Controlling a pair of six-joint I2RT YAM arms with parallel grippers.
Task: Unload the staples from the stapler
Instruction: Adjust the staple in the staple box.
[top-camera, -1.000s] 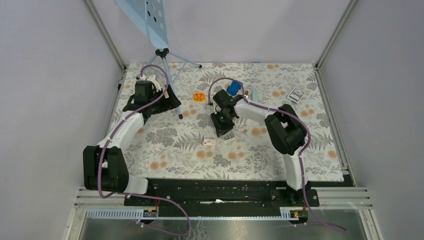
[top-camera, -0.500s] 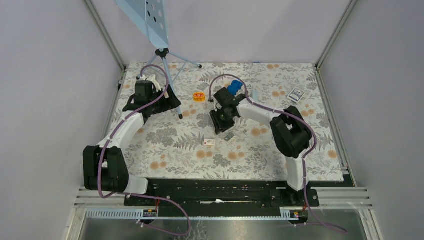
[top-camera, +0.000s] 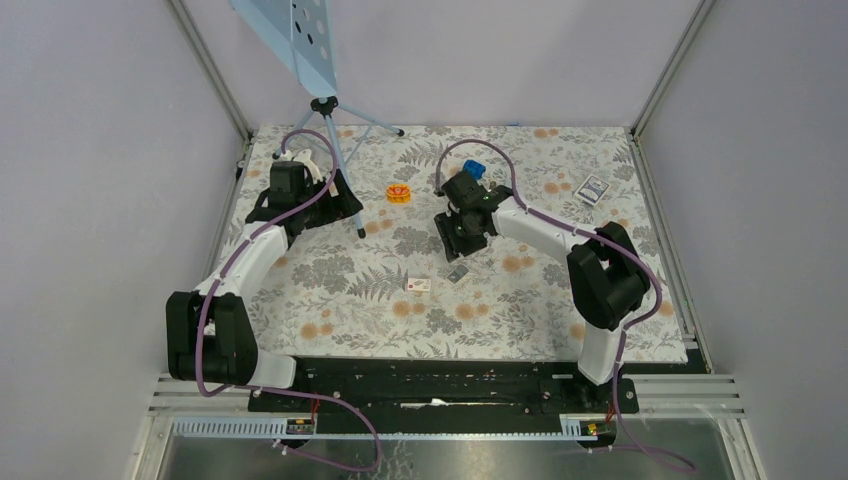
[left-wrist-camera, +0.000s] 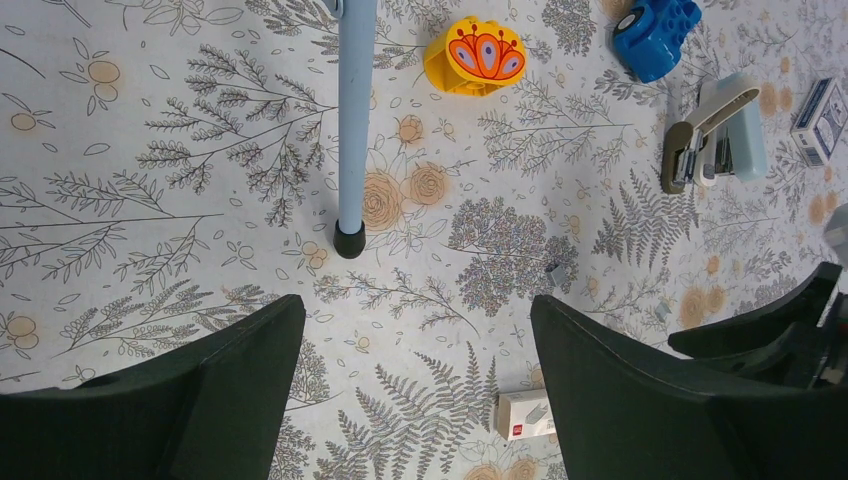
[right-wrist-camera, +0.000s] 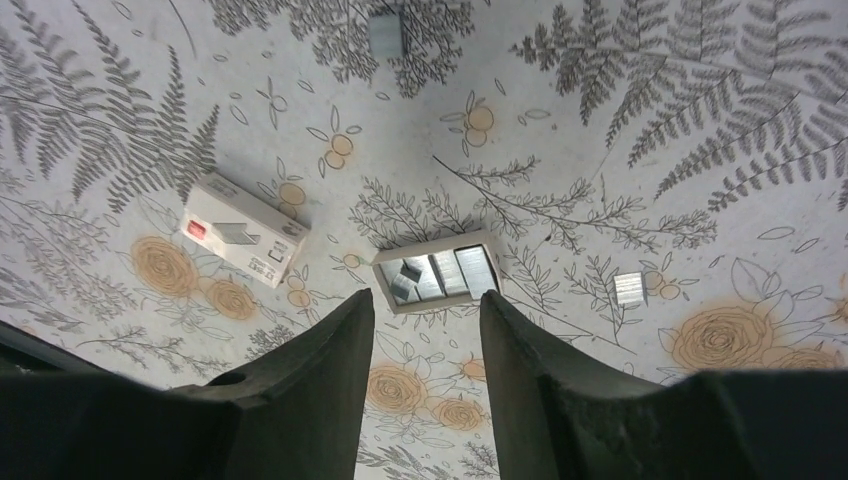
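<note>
Right gripper: jaws a narrow gap apart, nothing between them, hanging above the cloth. I see daylight between the fingers, so no pinch.

Right past its fingertips sits a small open tray, shallow and flat on the cloth. The staples lie inside it: a few silver strips side by side, filling most of the floor. The tips are not touching the tray as far as I can tell.

Just right of the tray, on bare cloth, is one loose strip. A second strip lies well ahead of the fingers, also on its own.

Left of the fingers and near the tray is the white box, red mark up. It's closed, so I can't see what's in it.

Left gripper: jaws spread wide and empty, above the cloth and well apart from the right arm's work area. The white box shows again, tucked beside its right finger. A tripod leg ends just ahead of its left finger.

Farther ahead and to the right of that gripper is the stapler, hinged open on the cloth. I can't tell from here whether anything is in its magazine.

Beyond it are a blue block and a yellow block, each standing alone.
</note>
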